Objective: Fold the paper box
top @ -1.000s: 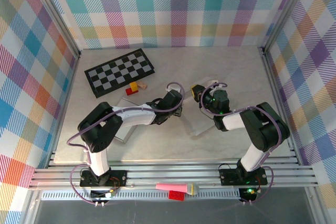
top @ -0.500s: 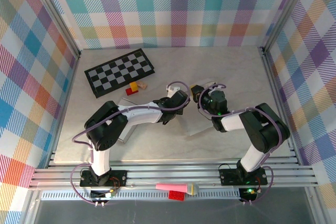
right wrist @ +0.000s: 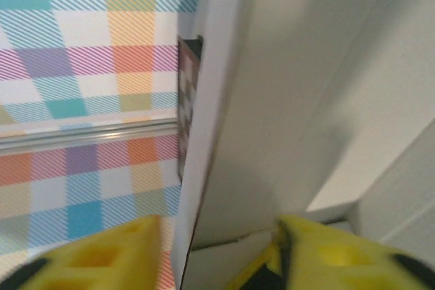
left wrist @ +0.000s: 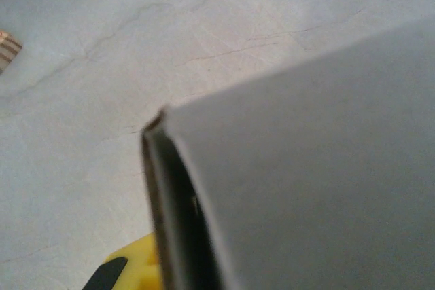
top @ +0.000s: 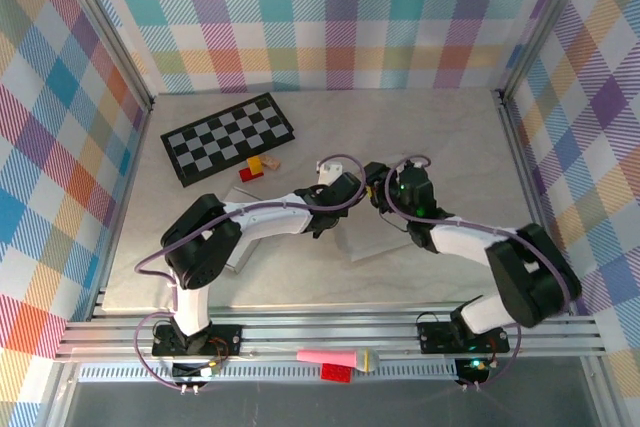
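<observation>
- Grey card, from the top camera: the paper box (top: 378,240) lies part-folded on the surface (top: 450,147), about mid-way across and between the 2 arms. The left pincer (top: 337,209) and the right pincer (top: 381,187) meet close together at its far side.
- Likely handling: it should be light and thin, stiff across each panel and weak at the creases. It will probably slide on the smooth surface and dent under a hard squeeze. The best hold is a flap's edge close to a crease, with the other arm steadying the base.
- Room: there is open surface to the right and toward the far wall. The checkerboard (top: 228,137) and a few small blocks (top: 257,164) sit at the far left, well apart from the box. A wide leftward swing could still reach them.
- Left wrist camera: the edge of a raised panel of the paper box (left wrist: 306,168) runs down to a yellow finger (left wrist: 126,273). The pincer is together and appears clamped on that panel. Bare surface lies beyond.
- Right wrist camera: 2 yellow fingers (right wrist: 102,256) stand apart, straddling the edge of a panel, with no squeeze on it that I can see. A plaid wall (right wrist: 75,66) stands behind.
</observation>
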### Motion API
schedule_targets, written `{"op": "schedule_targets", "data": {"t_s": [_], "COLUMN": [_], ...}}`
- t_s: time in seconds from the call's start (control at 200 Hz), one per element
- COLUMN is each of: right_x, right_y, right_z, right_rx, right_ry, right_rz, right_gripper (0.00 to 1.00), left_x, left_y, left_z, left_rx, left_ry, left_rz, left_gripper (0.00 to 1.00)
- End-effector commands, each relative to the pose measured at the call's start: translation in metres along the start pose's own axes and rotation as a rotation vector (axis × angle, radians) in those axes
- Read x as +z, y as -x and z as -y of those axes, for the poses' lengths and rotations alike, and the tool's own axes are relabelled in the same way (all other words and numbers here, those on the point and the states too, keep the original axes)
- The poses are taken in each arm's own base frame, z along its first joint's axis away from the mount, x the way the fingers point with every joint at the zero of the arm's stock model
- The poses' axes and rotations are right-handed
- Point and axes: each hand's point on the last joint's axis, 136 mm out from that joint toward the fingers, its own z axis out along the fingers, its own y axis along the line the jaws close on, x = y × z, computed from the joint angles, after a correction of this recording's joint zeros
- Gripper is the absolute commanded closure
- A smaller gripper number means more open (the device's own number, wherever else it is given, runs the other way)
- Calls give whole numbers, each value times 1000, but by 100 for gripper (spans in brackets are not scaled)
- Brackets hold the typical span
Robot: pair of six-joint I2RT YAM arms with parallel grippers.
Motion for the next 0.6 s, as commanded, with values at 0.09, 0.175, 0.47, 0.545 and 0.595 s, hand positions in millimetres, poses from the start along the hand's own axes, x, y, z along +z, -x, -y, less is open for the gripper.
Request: {"op": "schedule_targets", "data": {"t_s": [0.09, 0.175, 0.47, 0.545, 0.595], "right_x": [-51, -68, -74, -69, -64], "right_y": [37, 56, 91, 93, 94], "right_z": [-47, -65, -96, -101, -101], "right_rx": [-189, -217, -269, -279, -273], "right_ry": [-205, -232, -312, -315, -318], "right_rz": [-8, 1, -46, -64, -69], "right_gripper": [34, 34, 39, 41, 41], "left_x": [-27, -30, -46, -49, -51], "left_y": [40, 44, 55, 54, 54], "left_z": [-14, -17, -19, -18, -18], "left_rx": [9, 17, -3, 3, 7], "left_ry": [-112, -154, -270, -274, -277], "left_rz": [-17, -67, -195, -222, -228], "left_gripper": [100, 100, 100, 100, 100]}}
